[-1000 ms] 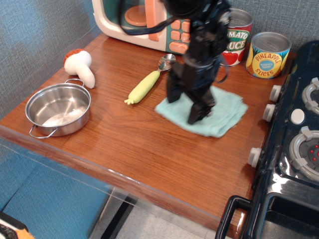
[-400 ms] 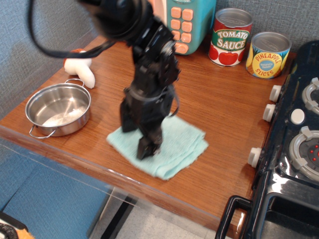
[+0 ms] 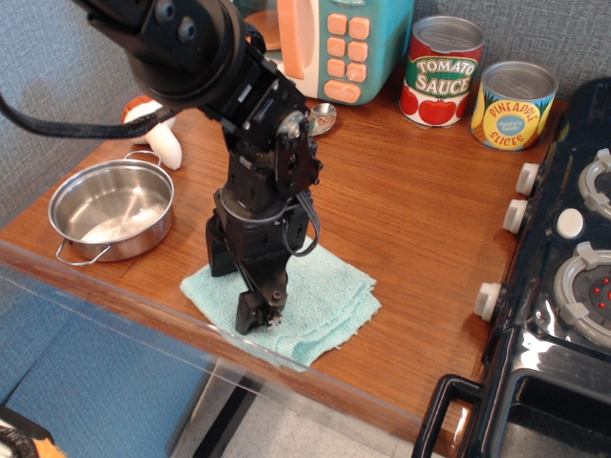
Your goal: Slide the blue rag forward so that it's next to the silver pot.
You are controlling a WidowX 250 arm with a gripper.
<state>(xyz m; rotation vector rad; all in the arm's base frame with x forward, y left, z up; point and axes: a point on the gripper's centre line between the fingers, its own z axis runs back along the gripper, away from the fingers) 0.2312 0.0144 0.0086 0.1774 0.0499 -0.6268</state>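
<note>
Fingers (image 3: 256, 315): black, pointing down, tips pressed onto the blue rag (image 3: 286, 301) near its front-left part; whether they are parted or closed cannot be told from this view, and nothing appears gripped (contact looks like a downward press only).

Blue rag: lies flat directly beneath the fingers, at the near edge of the bench (image 3: 401, 219), long axis running roughly left-right with a slight skew.

Silver pot (image 3: 113, 208): sits to the left of the rag and slightly further back, near but not touching; a strip of bare wood shows between them. Judged: any remaining travel runs leftward from the fingers toward the pot.

Arm: single, descends steeply from the upper left, wrist nearly vertical over the rag.
</note>
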